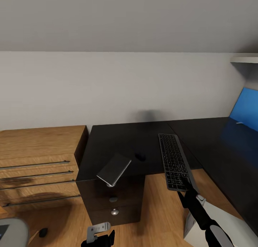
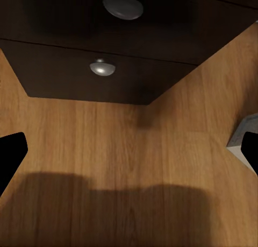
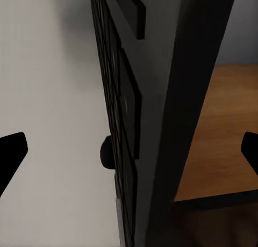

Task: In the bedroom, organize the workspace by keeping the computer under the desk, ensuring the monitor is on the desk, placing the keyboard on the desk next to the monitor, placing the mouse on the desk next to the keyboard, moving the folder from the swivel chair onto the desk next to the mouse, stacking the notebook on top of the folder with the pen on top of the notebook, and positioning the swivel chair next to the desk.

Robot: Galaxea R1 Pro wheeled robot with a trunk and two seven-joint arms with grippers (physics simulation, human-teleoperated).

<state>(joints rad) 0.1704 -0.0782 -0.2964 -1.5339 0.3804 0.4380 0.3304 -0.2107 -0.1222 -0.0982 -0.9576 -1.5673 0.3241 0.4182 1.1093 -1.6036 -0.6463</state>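
Observation:
The keyboard (image 1: pixel 173 159) lies lengthwise on the black desk (image 1: pixel 118 139), its near end overhanging the edge. My right gripper (image 1: pixel 186 185) is open around that end, and the keyboard (image 3: pixel 129 123) shows edge-on between the spread fingertips (image 3: pixel 12 153). The small black mouse (image 1: pixel 140 156) sits left of the keyboard. The dark grey notebook (image 1: pixel 114 169) tilts over the desk's front corner. The monitor's blue screen (image 1: pixel 245 108) stands at the far right, with a thin white pen (image 1: pixel 239 123) at its foot. My left gripper (image 1: pixel 98 238) hangs open above the floor.
A black drawer unit with silver knobs (image 2: pixel 102 68) stands under the desk corner. Light wooden drawers (image 1: pixel 39 161) stand to the left. The swivel chair's grey seat (image 1: pixel 12 232) shows at the lower left. The light grey computer (image 1: pixel 189 222) stands on the floor by my right arm.

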